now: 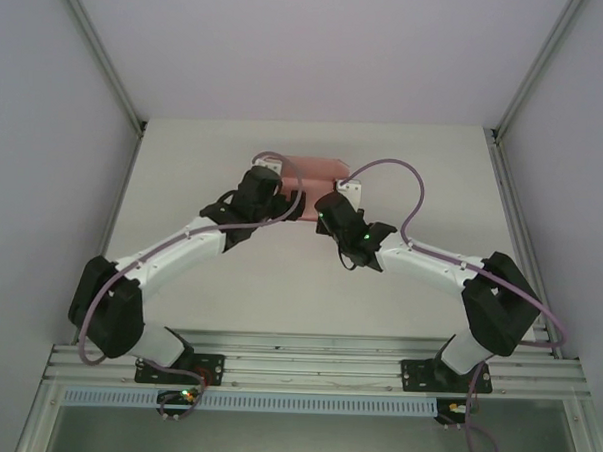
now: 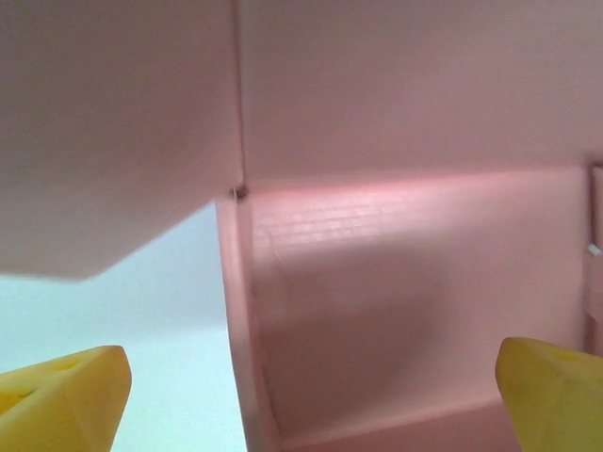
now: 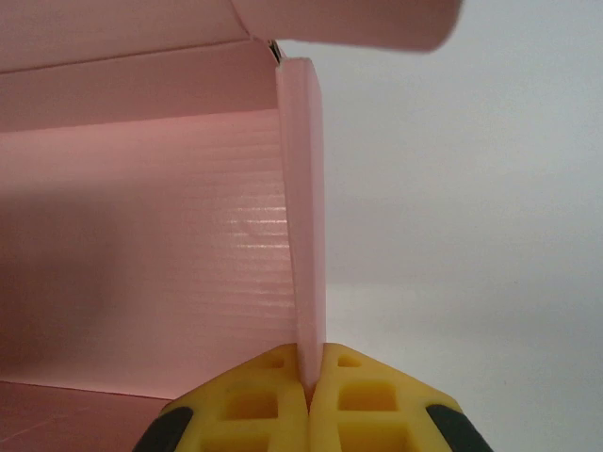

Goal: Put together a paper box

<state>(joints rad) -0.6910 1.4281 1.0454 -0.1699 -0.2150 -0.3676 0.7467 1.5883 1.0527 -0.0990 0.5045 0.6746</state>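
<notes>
Cardboard of the pink paper box [image 1: 314, 171] sits at 12 o'clock on the table [image 1: 278, 295], between both wrists — partly folded, one side wall [image 3: 303, 217] upright. The right gripper [image 3: 309, 400] is clamped on the edge of that wall; the left gripper [image 2: 306, 386] stands wide apart, its yellow fingers [image 2: 61, 395] at 8 and 4 o'clock of its view, box close ahead.

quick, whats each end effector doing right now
left end effector: open, holding nothing
right end effector: closed on an upright wall of the paper box
</notes>
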